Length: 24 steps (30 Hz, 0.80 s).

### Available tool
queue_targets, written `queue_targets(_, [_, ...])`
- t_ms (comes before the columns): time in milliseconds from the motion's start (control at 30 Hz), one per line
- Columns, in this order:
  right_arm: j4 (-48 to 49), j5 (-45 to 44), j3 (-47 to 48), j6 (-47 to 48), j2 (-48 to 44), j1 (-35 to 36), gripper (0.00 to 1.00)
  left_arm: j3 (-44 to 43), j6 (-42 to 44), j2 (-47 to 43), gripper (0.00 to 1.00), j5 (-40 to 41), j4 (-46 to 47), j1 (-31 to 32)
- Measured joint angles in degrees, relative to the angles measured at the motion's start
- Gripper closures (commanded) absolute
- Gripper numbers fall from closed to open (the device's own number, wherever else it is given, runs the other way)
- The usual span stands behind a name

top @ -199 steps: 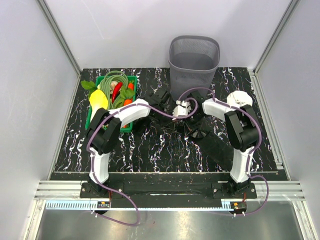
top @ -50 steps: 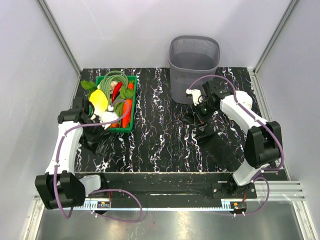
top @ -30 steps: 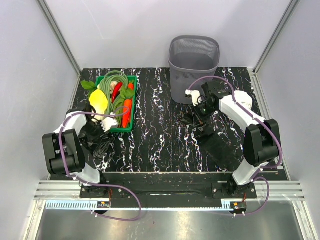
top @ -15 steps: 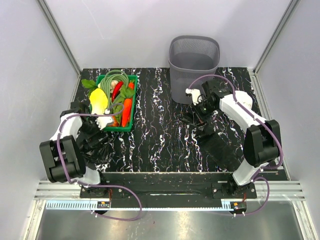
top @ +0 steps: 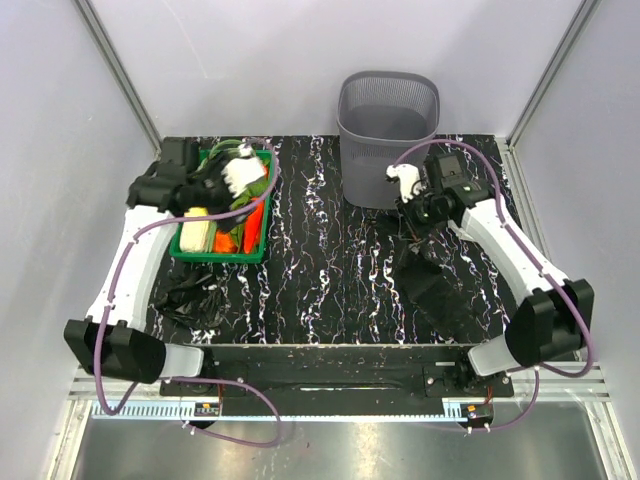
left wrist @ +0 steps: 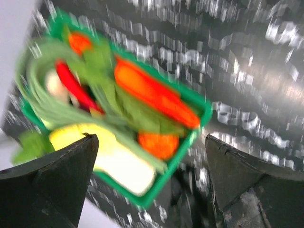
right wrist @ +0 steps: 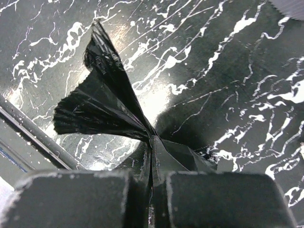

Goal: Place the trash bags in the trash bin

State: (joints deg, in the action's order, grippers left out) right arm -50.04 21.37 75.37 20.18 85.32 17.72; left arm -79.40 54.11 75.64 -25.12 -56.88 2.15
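The grey mesh trash bin (top: 388,110) stands at the back of the table. My right gripper (top: 420,208) hovers just in front of it, a little to its right, shut on the top of a black trash bag (top: 436,285) that hangs down to the table. In the right wrist view the fingertips (right wrist: 153,161) pinch the film, and the trash bag (right wrist: 102,107) fans out below. Another trash bag (top: 195,295) lies crumpled on the table at the front left. My left gripper (top: 255,180) is raised over the green crate, open and empty, its gripper (left wrist: 149,138) showing nothing between the fingers.
A green crate (top: 262,248) of vegetables sits at the left, seen blurred from above as the crate (left wrist: 199,111) in the left wrist view. Metal frame rails border the black marbled table (top: 320,290) on both sides. Purple cables loop off both arms.
The left gripper opened and let go of the trash bag at the front left, then rose and swung back over the crate. The right gripper lifted its bag slightly rightward.
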Motion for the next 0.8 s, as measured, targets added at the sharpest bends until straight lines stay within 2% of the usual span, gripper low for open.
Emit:
queue_targets(133, [-0.20,-1.16,-0.07,-0.57,-3.08,-1.73,1.00,-13.64,-9.25,6.36,0.01,0.04,5.62,12.35])
queue_targets(333, [-0.44,-3.08,-0.07,-2.29,-5.14,-4.70,1.00,-40.26,-12.61,28.50,0.01,1.60,12.92,19.69])
queue_targets(400, [-0.48,-4.00,-0.09,-2.82,-5.57,-5.88,1.00,-45.55,-11.65,34.58,0.01,2.75,14.93,22.12])
queue_targets(567, [-0.76,-5.33,-1.03,-3.56,-6.62,-8.26,1.00,-49.48,-4.90,43.71,0.01,4.33,18.16,28.09])
queue_targets(800, [-0.87,-5.46,-4.22,-3.98,-7.80,-9.49,1.00,-50.29,-0.66,45.03,0.01,6.69,24.61,30.86])
